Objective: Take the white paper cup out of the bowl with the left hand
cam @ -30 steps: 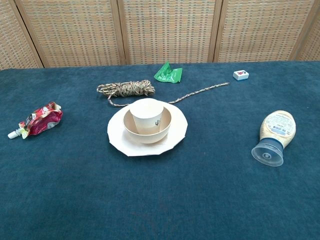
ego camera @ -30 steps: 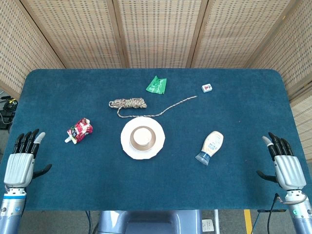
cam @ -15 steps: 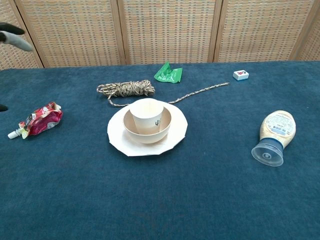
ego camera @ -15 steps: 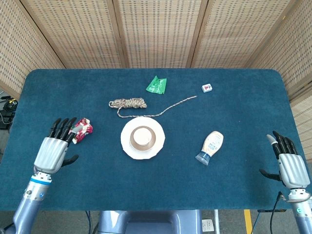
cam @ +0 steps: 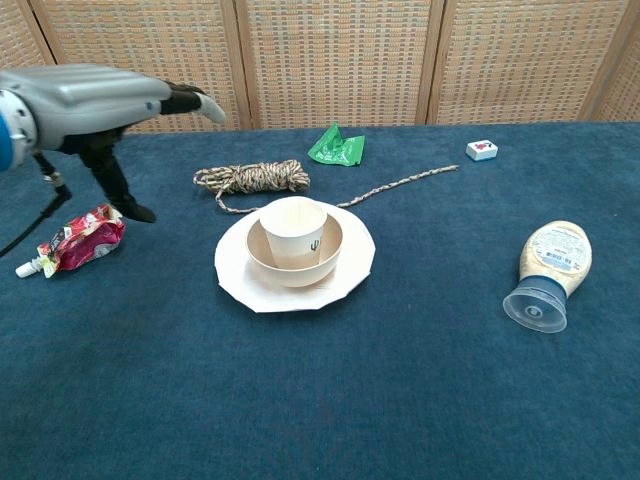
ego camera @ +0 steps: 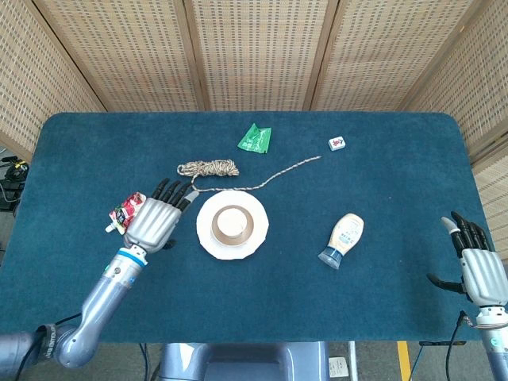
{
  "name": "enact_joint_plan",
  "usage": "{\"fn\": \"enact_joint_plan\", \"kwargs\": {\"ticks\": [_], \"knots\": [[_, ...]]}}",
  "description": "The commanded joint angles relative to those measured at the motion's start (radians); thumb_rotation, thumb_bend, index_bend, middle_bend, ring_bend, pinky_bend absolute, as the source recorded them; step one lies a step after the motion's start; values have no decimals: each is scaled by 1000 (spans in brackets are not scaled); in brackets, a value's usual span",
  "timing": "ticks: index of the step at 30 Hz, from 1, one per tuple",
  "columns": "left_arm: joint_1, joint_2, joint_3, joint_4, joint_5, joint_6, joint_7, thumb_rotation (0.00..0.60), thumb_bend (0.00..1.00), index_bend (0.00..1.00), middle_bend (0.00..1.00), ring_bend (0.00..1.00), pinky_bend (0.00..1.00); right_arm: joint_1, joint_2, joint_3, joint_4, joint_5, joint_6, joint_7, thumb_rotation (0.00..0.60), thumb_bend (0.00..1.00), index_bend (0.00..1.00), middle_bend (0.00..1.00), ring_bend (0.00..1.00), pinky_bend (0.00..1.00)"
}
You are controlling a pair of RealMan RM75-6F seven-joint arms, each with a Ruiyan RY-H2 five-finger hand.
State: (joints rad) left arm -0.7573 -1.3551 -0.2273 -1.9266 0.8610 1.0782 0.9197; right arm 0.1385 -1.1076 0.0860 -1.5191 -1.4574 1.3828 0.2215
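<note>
A white paper cup [cam: 296, 231] [ego camera: 231, 223] stands upright in a pale bowl [cam: 328, 254] that sits on a pale plate [cam: 240, 272] [ego camera: 258, 238] at the table's middle. My left hand [ego camera: 155, 220] [cam: 90, 100] hovers open and flat just left of the plate, fingers stretched toward the far side, holding nothing. My right hand [ego camera: 478, 262] is open at the table's near right edge, far from the cup; only the head view shows it.
A red pouch [ego camera: 127, 212] lies left of my left hand. A coiled rope [ego camera: 208, 168] with a trailing end lies behind the plate. A green wrapper [ego camera: 255, 138] and a small white tile [ego camera: 337, 143] lie farther back. A squeeze bottle [ego camera: 343, 238] lies right.
My left hand has swept from the table's near left corner rightward and forward to beside the plate, and now shows in the chest view. My right hand has barely moved from the near right edge.
</note>
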Motion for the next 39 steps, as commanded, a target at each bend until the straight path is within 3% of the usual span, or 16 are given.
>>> {"fn": "enact_joint_plan", "kwargs": {"ticks": [1,9,21,39], "knots": [[-166,-114,-50,48,-234,-21,137,600,135,97,0,0,0,1,3,-1,2,-4,-2,15,600,61,0,0,0,0],[-296,-208,-73,133,-394,25,196,600,138,183,0,0,0,-3,16,6,8,2,5,58,600,60,0,0,0,0],[-402,-259,-61,203,-525,48,234,600,191,193,0,0,0,-9,32,16,13,16,8,102,600,61,0,0,0,0],[-456,-304,-25,288,-574,34,180,600,197,254,0,0,0,-13,37,18,3,18,9,107,600,60,0,0,0,0]]}}
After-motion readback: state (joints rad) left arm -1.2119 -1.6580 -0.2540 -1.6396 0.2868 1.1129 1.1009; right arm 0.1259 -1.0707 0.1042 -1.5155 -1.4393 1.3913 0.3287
